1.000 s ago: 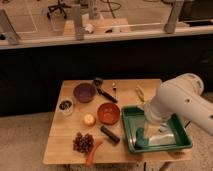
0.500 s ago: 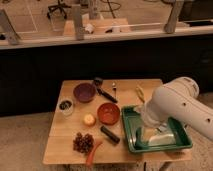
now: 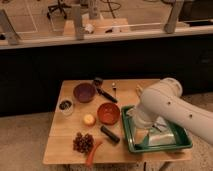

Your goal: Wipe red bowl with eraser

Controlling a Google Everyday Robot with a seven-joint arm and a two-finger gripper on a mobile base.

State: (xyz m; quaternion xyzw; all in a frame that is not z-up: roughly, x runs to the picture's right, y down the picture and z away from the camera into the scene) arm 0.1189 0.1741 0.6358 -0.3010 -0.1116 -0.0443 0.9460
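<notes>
The red bowl [image 3: 108, 113] sits upright near the middle of the wooden table [image 3: 60, 147]. The eraser [image 3: 110, 134], a small black oblong block, lies on the table just in front of the bowl, a little to its right. My gripper [image 3: 142, 134] hangs at the end of the white arm [image 3: 165, 107], high over the left part of the green tray [image 3: 175, 145]. It is to the right of both the eraser and the bowl and touches neither. The arm hides much of the tray's inside.
A purple bowl [image 3: 84, 92] and a black-handled utensil [image 3: 105, 93] lie at the back. A small cup [image 3: 65, 105], a yellow-orange ball [image 3: 89, 119], dark grapes [image 3: 83, 142] and an orange-red carrot-like thing [image 3: 94, 152] are at the left front. A yellowish item [image 3: 138, 136] lies just behind the tray.
The arm has swung a little to the left and lower over the tray, bringing my gripper nearer the tray's left wall. The bowl and eraser have not moved.
</notes>
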